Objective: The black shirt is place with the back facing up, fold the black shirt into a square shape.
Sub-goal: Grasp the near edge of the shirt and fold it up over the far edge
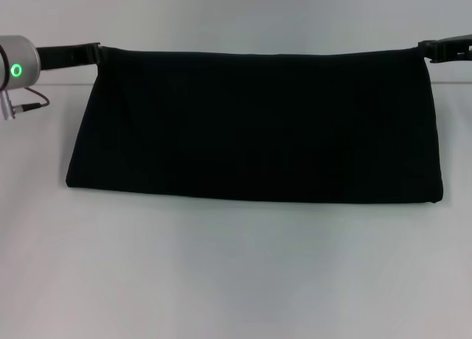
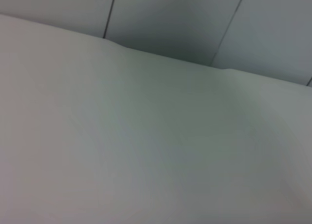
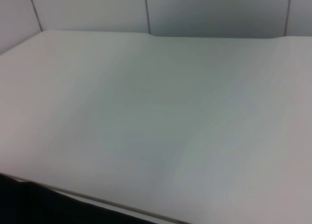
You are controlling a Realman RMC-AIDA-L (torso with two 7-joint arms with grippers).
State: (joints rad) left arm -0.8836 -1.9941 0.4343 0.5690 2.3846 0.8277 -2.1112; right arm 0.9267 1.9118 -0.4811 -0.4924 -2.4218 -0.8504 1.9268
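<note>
A black shirt (image 1: 254, 125) hangs stretched between two robot grippers above a white table (image 1: 236, 273), seen from the head camera. The left gripper (image 1: 94, 53) pinches the shirt's upper left corner and the right gripper (image 1: 426, 50) pinches its upper right corner, so the top edge runs taut and nearly level between them. The fabric drapes down and toward the camera, and its lower folded edge rests on the table, slightly wider than the top. No lettering shows on the visible side. The left wrist view shows only bare white tabletop and a grey panelled wall (image 2: 185, 24). The right wrist view shows the same, with a dark strip of fabric along one edge.
</note>
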